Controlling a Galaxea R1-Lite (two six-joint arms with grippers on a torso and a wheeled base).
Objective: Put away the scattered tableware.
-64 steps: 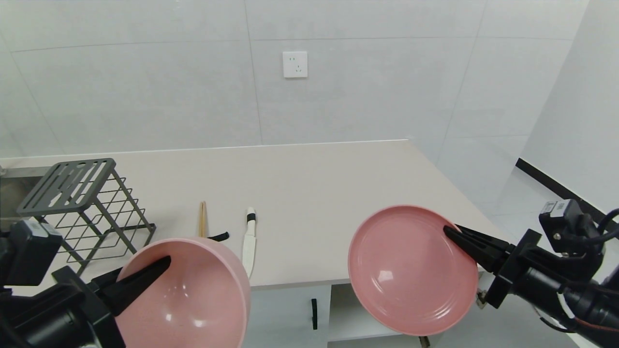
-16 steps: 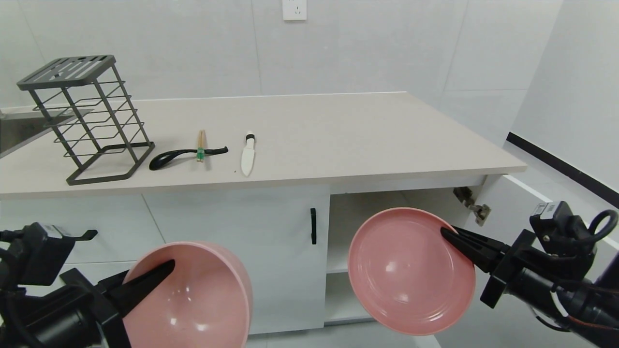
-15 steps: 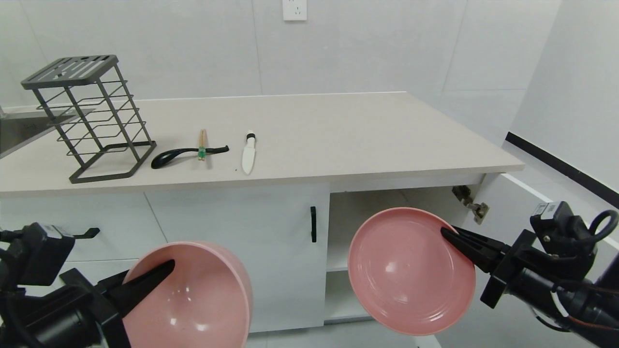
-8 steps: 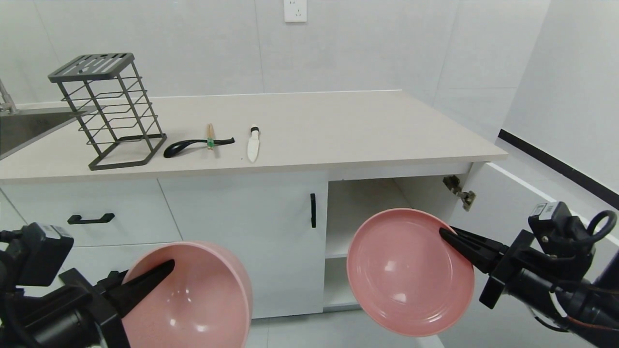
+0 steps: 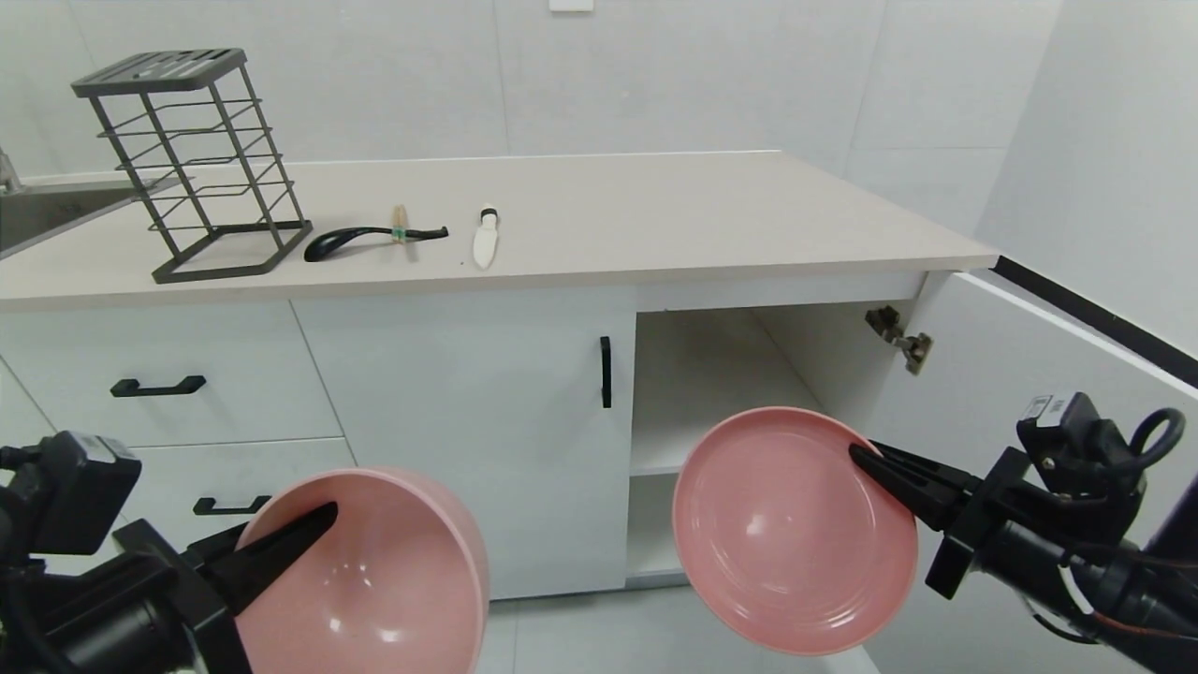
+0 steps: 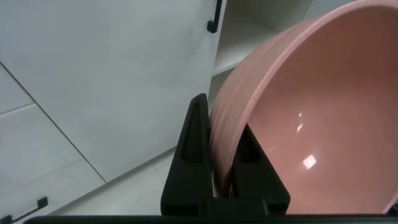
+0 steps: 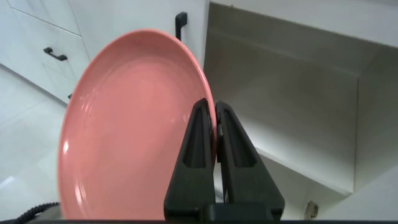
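So my head cam is sitting up high, looking forward and down at the counter (image 5: 655,206) and the open cupboard (image 5: 711,374) under it, from a bit back. Left wrist cam is staring along the left gripper (image 6: 221,115), jammed right up against the bowl (image 6: 311,124), with the shut door (image 6: 112,74) behind. Right wrist cam is hugging the plate (image 7: 130,124) rim and facing into that same open cupboard, so I'm getting it from two angles.

The pink bowl (image 5: 393,580) and pink plate (image 5: 786,534) look like glossy smooth plastic; the wire rack (image 5: 159,73) is matt dark metal.
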